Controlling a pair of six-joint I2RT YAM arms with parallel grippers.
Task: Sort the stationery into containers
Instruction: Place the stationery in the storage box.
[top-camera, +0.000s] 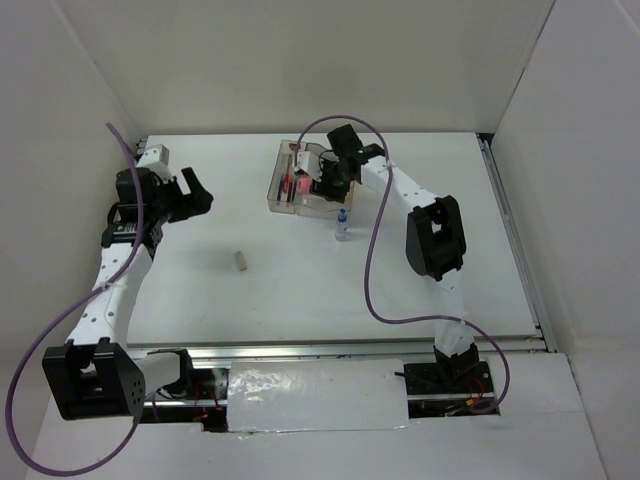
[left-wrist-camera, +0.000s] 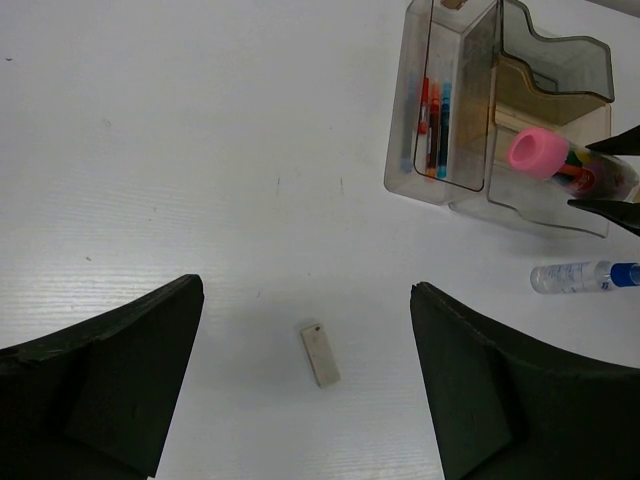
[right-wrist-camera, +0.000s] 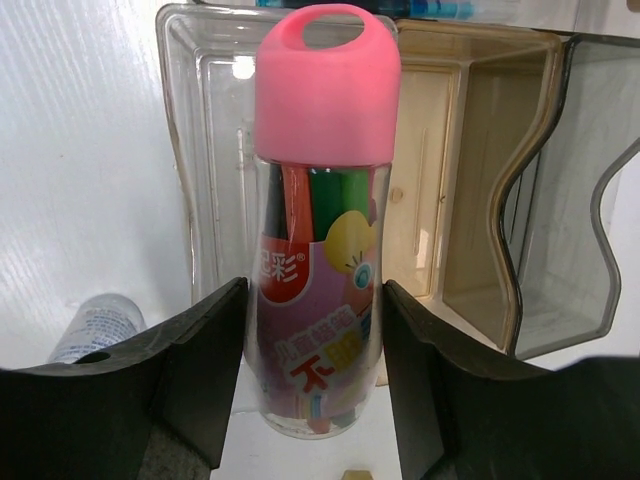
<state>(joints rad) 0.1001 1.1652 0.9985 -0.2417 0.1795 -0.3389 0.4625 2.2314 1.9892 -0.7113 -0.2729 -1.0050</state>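
Note:
The smoky organizer tray (top-camera: 278, 203) stands at the back middle of the table. My right gripper (top-camera: 325, 180) is opening around the stubby pink-capped tube (right-wrist-camera: 325, 200) over the tray's near compartments (right-wrist-camera: 480, 200); both fingers (right-wrist-camera: 210, 370) are at its sides. Red and dark-blue pens (left-wrist-camera: 435, 125) lie in the long narrow compartment. The clear blue-capped bottle (top-camera: 342, 224) lies on the table just in front of the tray. A beige block (left-wrist-camera: 320, 354) lies on the table to the front right of my open, empty left gripper (left-wrist-camera: 305, 290).
White walls close in the table at the left, back and right. A metal rail (top-camera: 510, 240) runs along the right edge. The right arm's purple cable (top-camera: 370, 260) loops over the table's middle right. A small beige corner (right-wrist-camera: 357, 474) shows under the tube.

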